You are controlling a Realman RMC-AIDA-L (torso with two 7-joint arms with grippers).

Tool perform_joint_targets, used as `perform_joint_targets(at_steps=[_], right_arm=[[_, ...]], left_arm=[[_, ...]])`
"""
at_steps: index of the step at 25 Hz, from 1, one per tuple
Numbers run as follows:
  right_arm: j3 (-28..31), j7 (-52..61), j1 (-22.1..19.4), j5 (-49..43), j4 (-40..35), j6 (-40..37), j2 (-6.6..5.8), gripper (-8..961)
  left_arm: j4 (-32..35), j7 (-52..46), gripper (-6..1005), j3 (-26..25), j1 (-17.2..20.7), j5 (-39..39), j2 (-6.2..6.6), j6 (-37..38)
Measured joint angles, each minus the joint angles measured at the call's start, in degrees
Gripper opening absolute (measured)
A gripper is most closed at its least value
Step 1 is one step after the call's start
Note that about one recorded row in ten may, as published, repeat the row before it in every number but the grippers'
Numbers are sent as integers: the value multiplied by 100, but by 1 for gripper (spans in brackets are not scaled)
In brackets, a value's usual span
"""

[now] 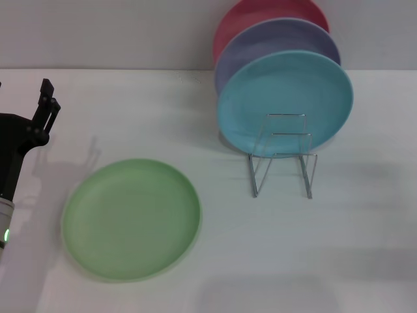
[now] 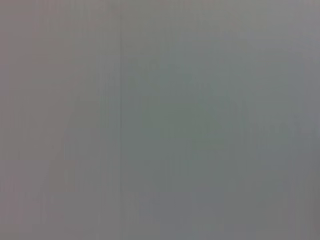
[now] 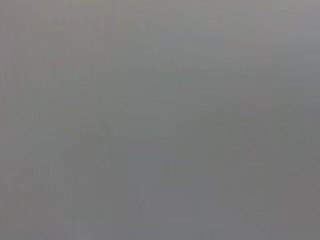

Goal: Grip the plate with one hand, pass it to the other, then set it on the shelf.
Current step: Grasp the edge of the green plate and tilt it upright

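Note:
The light green plate (image 1: 130, 218) lies flat on the white table (image 1: 273, 261), at the front left in the head view. The shelf (image 1: 281, 156), a small silver wire rack, stands to the plate's right and a little farther back. My left gripper (image 1: 49, 103) hangs above the table at the far left edge, behind and to the left of the plate and apart from it. It holds nothing. My right gripper is out of view. Both wrist views show only plain grey.
A turquoise-blue plate (image 1: 285, 101) leans upright in the rack's back part. A lavender plate (image 1: 277, 39) and a pink-red plate (image 1: 244, 19) stand behind it. The rack's front loops hold nothing.

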Motion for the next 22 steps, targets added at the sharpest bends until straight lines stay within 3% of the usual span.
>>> perform_joint_targets(at_steps=[15,22], right_arm=[[0,2,35,14,2,21,-3,542],[1,5,15,29,0,67,4,542]], left_arm=[[81,36,829,-33,-23,0,12,76],[44,455,829,-140,-210,-2,38,316]])
